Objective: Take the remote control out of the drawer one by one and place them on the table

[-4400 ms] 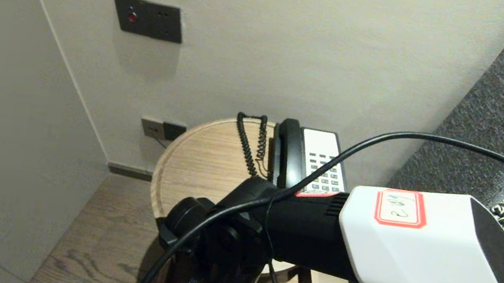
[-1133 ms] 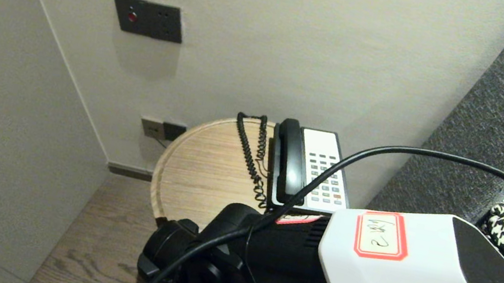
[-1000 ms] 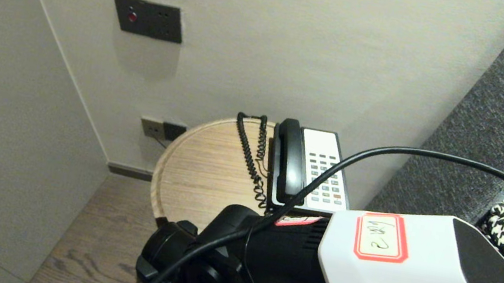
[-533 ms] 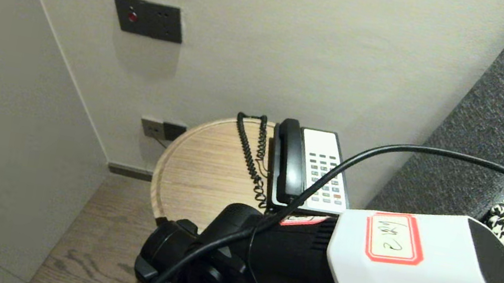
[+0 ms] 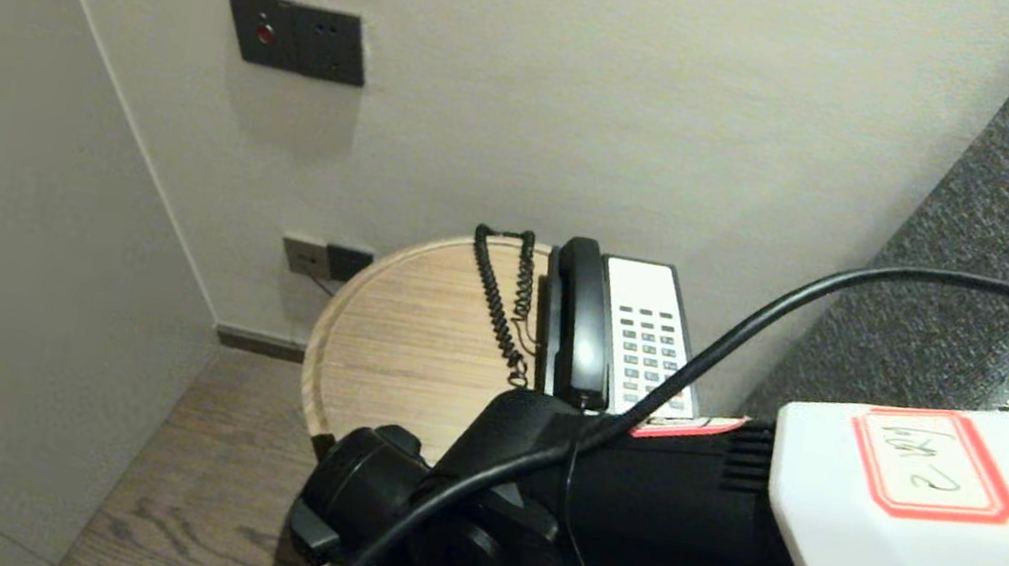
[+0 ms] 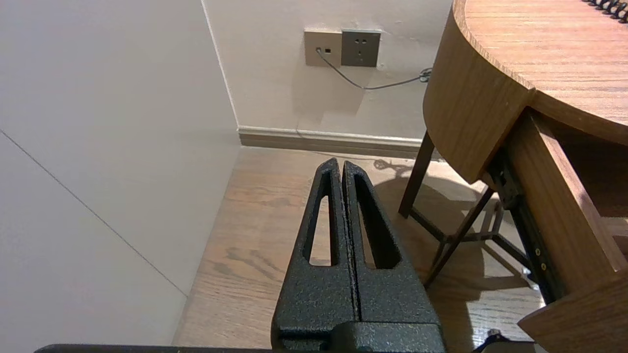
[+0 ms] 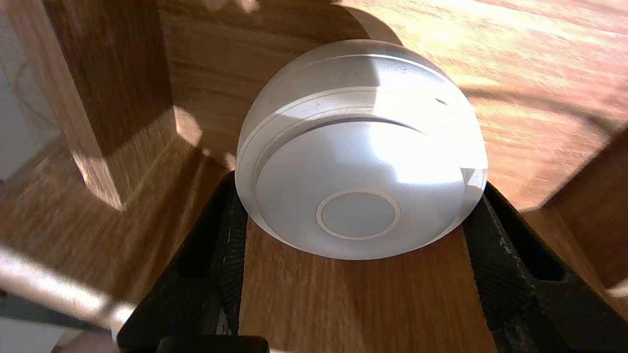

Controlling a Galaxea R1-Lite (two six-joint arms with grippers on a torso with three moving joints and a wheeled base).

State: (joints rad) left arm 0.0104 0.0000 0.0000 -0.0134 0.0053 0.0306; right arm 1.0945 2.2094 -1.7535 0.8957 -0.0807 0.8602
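Your right gripper squeezes the white round dome by its wide rim. It looks hard, smooth, light; it may slip. Left gripper rests closed near the table.

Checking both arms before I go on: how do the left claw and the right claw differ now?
The left claw is shut tight; the right claw stands wide. The left claw holds nothing; the right claw grips a white dome by its sides. The left claw hangs over the floor beside the round table; the right claw sits among wooden panels. Both are black and textured.
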